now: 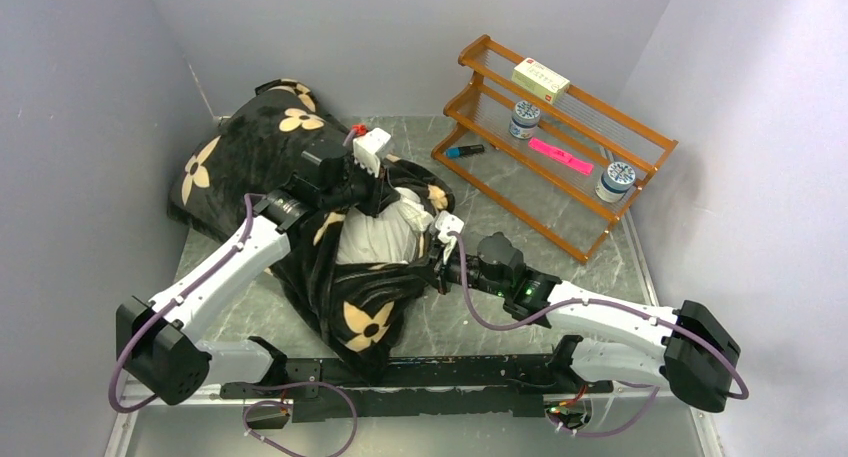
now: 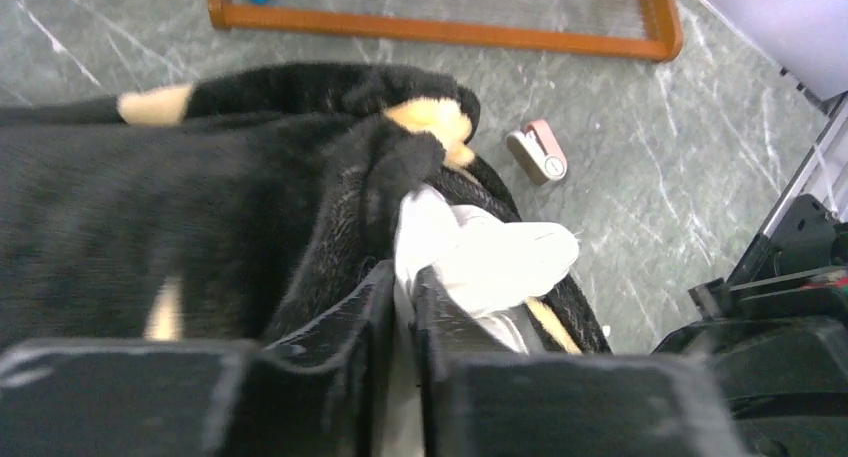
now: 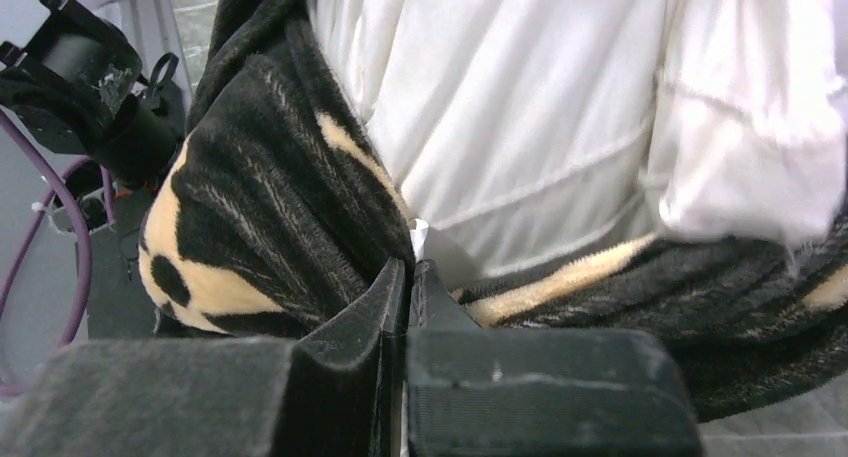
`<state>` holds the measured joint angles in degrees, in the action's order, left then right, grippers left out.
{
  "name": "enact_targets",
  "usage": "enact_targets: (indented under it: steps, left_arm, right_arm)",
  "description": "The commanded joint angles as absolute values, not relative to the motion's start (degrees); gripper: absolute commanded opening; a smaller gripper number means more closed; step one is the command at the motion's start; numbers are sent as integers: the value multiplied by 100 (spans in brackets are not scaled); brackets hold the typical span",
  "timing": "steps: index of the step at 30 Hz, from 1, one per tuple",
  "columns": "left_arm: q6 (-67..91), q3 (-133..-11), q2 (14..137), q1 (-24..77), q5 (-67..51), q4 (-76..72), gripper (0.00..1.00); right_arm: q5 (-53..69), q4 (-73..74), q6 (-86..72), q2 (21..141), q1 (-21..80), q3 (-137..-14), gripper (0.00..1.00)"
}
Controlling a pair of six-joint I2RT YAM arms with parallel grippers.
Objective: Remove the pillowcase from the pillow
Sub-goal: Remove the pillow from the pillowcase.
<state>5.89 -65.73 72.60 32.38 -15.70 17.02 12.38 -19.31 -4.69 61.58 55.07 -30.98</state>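
Note:
The black plush pillowcase (image 1: 250, 147) with tan flowers lies at the left of the table, bunched toward the near edge. The white pillow (image 1: 380, 232) sticks out of its open end in the middle. My left gripper (image 1: 385, 199) is over that opening; in the left wrist view it (image 2: 402, 272) is just starting to open at a fold of the white pillow (image 2: 490, 257), beside the pillowcase rim (image 2: 200, 197). My right gripper (image 1: 437, 267) is at the opening's right side; in the right wrist view it (image 3: 408, 265) is shut on the pillowcase edge (image 3: 270, 207), just below the pillow (image 3: 520, 107).
A wooden two-tier rack (image 1: 555, 127) stands at the back right with a box, two jars and a pink item on it. A blue marker (image 1: 465, 150) lies by its left end. A small pink-and-white object (image 2: 538, 154) lies on the table near the pillow. Walls close in left and right.

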Motion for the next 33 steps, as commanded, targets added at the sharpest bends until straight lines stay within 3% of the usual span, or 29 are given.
enact_targets:
  steps: [1,8,15,20,25,29,30,33]
  left_arm:
    - [681,-6605,6605,2979,-1829,644,23]
    - [813,-6114,5914,2988,-1773,1413,55]
    - [1088,-5928,5618,3381,-2004,1926,60]
    - [1107,-5971,5799,4671,-301,2405,60]
    - [1157,-6119,6044,5230,462,2485,66]
    - [1032,-6275,6492,5703,1282,2589,78]
    - [1015,-6247,6566,5774,1483,2518,85]
    - [949,-6311,6871,5871,1888,2460,88]
  right_arm:
    - [1001,-1828,-1008,6137,5546,-2752,0]
    - [897,-2188,-1085,6260,5551,-2720,0]
    - [770,-2442,-1198,6117,5552,-2486,0]
    - [405,-2387,-1493,5968,5546,-2391,0]
    - [18,-2371,-1907,5812,5551,-2307,3]
    - [116,-2615,-2057,5753,5548,-2184,3]
    - [159,-2642,-2088,5787,5546,-2176,3]
    - [289,-2738,-2131,5875,5548,-2141,3]
